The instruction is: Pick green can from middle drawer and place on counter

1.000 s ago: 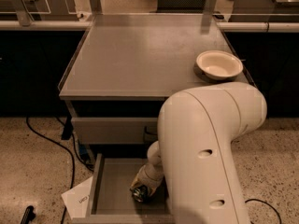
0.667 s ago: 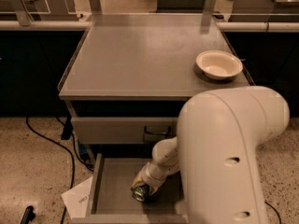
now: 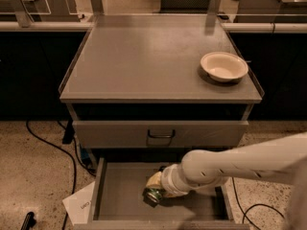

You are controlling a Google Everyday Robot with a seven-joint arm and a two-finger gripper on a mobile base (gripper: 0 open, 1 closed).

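1. The middle drawer (image 3: 120, 191) is pulled out at the foot of the cabinet, and the left part of its flat grey floor is bare.
2. The green can (image 3: 152, 196) is inside this drawer, held above the floor near the middle. It seems tipped over, with 1 shiny end toward the front left.
3. The gripper (image 3: 155, 189) is down in the drawer right at the can, just above and behind it, on its right side.
4. The gripper is clamped on the can.
5. The white arm (image 3: 230, 164) reaches in from the right, low across the drawer's right half.
6. The worktop (image 3: 144, 56) lies above, well apart from the can, and carries 1 white bowl (image 3: 224, 67) near its right edge.
7. A closed drawer front (image 3: 110, 134) with a dark handle (image 3: 161, 134) sits between the worktop and the open drawer.
8. On the floor, a sheet of paper (image 3: 79, 206) lies just beside the drawer's left wall, with a dark cable (image 3: 50, 146) nearby.
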